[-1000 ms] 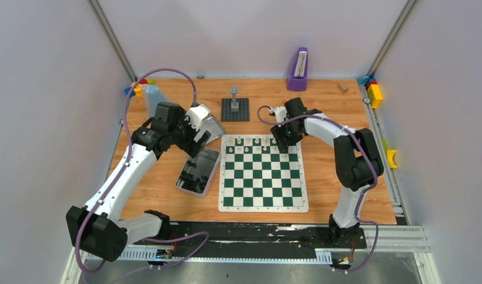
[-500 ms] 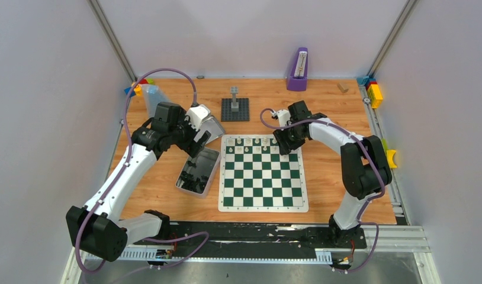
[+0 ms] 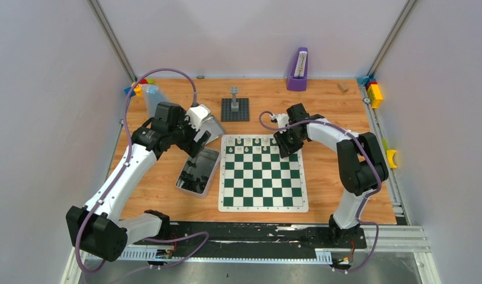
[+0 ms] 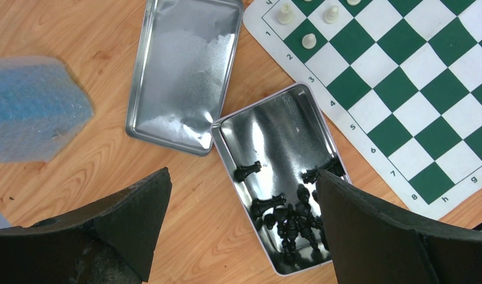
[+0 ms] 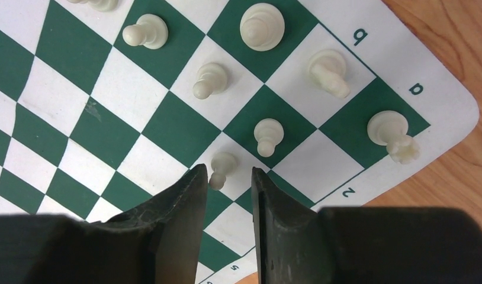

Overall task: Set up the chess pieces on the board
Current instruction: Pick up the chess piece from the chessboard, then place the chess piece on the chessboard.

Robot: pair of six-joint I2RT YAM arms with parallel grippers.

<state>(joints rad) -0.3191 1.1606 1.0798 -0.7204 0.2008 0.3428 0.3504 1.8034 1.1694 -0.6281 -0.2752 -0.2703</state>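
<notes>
Cream-white chess pieces (image 5: 262,26) stand on green and white squares across the upper half of the right wrist view, near a corner of the board (image 5: 61,53) at the right edge of the frame. One small pawn (image 5: 219,168) sits at lower centre, between the tips of the right gripper (image 5: 227,174). Its jaws are narrowly parted around that pawn, and whether they actually pinch it cannot be told

From above, the board lies flat at the middle of the frame on the wooden table (image 3: 333,177), with the white figures along its upper two rows and one pawn on the third. Just left of the board is an open silver tin (image 4: 268,118) holding a heap of black pieces (image 4: 286,216) at its lower end. The tin's lid (image 4: 185,65) lies inside-up at the upper left, touching the tin's corner. The left gripper (image 4: 241,174) hangs over the tin with its jaws spread wide, gripping nothing. A blue padded sheet (image 4: 31,106) lies at the left edge. Above the board in the top view, a grey brick tower (image 3: 234,94) stands on a dark baseplate (image 3: 234,112)
</notes>
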